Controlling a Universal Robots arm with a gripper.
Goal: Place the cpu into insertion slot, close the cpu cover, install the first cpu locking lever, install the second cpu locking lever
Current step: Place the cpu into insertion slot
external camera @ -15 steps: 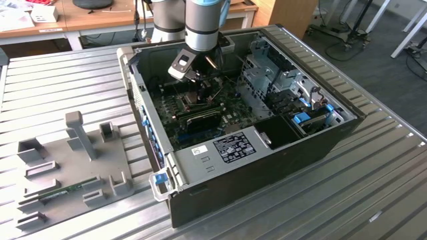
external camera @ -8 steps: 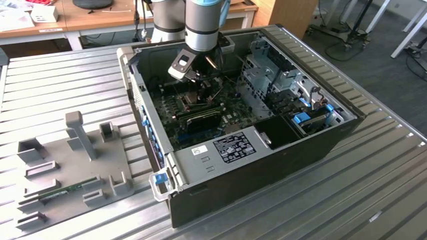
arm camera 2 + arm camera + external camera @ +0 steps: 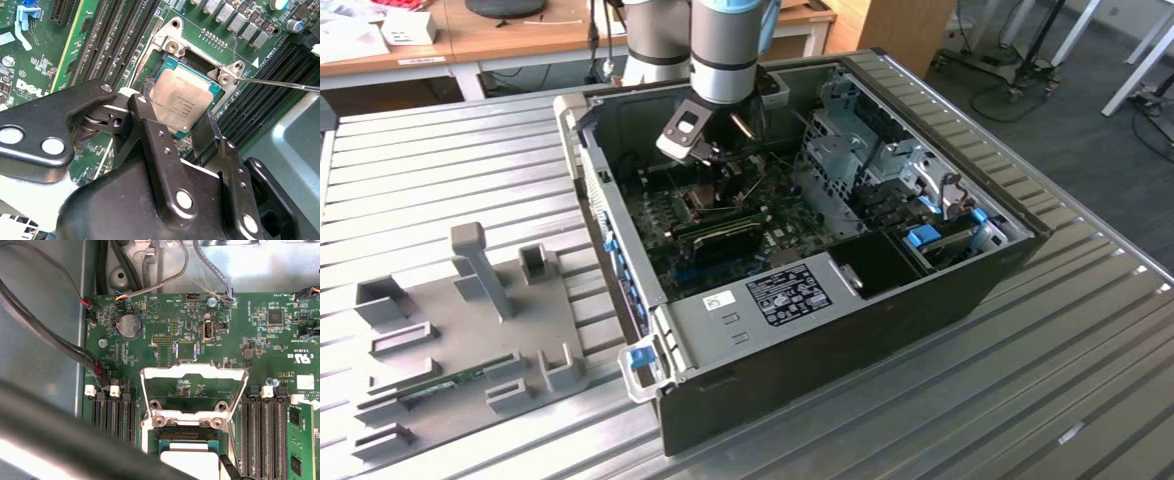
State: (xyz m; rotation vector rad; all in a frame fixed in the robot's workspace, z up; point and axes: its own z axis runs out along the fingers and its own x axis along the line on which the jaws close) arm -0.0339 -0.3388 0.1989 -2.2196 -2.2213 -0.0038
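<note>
Silver-topped cpu [image 3: 182,97] is pinched by the end effector [image 3: 179,110] directly over the insertion slot [image 3: 199,59]; seating unconfirmed. Hinged cpu cover [image 3: 194,371] stands open. Judgement: hold the chip level, edges square to the socket, no downward force.

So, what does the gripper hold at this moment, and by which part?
The gripper holds the flat square silver-grey cpu by two opposite side edges, at the dark-framed insertion slot.
</note>
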